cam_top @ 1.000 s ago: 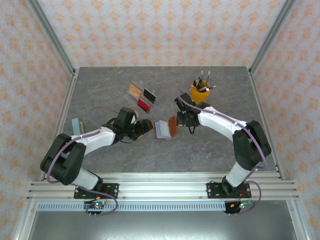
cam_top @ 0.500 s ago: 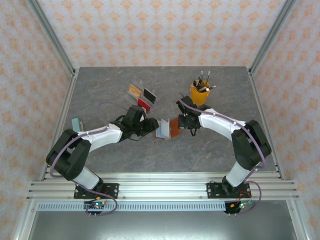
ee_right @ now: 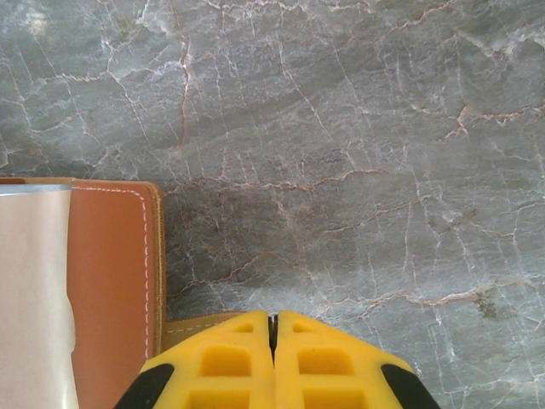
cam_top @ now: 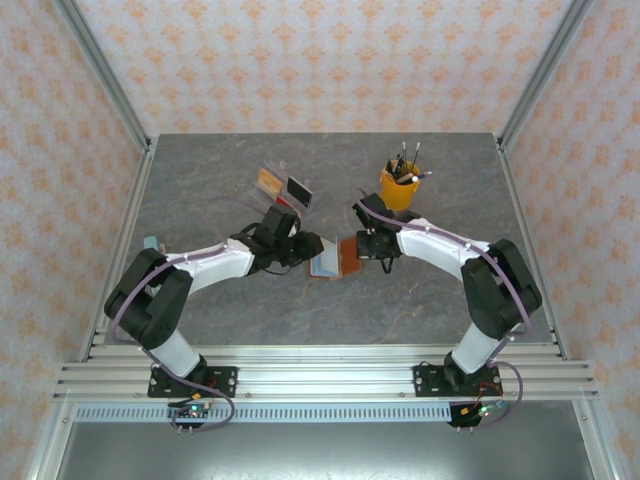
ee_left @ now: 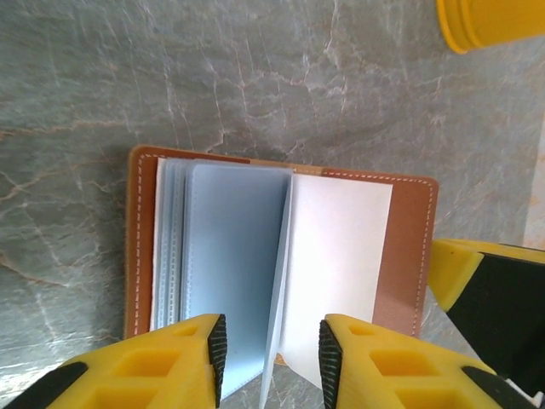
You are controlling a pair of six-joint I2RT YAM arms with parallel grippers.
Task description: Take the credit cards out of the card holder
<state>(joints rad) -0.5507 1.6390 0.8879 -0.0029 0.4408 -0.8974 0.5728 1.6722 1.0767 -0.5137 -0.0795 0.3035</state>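
left pincer (ee_left: 272, 345) advanced, straddling card holder (ee_left: 402, 256)

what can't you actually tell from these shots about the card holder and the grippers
1. Left wrist view: whether credit cards sit in the card holder; its pale sleeves cover the pockets.
2. Right wrist view: whether the shut right gripper pinches the cover; the gripper itself hides the contact.
3. Top external view: the holder's pockets, too small to read.

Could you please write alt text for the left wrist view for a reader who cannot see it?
An open brown leather card holder with pale blue-grey pockets lies on a grey marble table. The left tool, yellow fingers apart, straddles the bottom edge of a pocket page.
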